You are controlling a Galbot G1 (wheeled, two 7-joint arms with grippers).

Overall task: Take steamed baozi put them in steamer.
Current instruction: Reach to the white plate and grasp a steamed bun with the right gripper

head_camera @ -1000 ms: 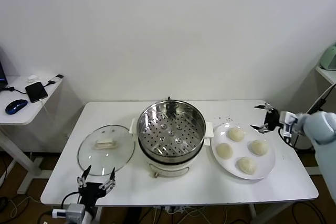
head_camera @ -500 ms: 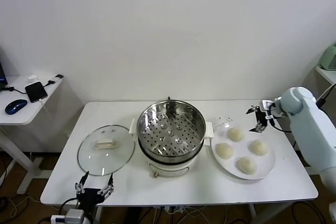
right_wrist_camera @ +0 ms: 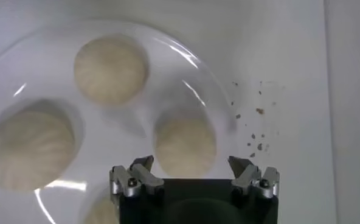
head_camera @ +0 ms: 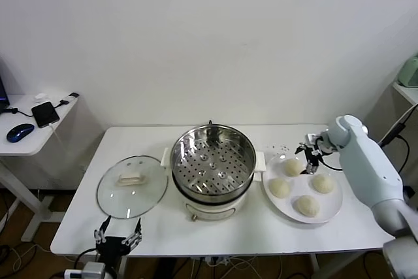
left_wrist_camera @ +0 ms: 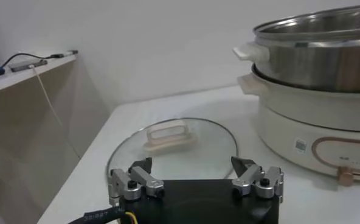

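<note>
Bright, even indoor light; shadows faint. Glare streaks the plate [right_wrist_camera: 192,91] and the steamer [head_camera: 213,161] shines. The right wrist view is soft, buns [right_wrist_camera: 110,70] slightly blurred.

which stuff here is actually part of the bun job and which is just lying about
Part of the job: four steamed baozi on the white plate; the steamer; the open right gripper above the plate.

Lying about: glass lid, phone, mouse, left gripper parked open at the table's front edge.
</note>
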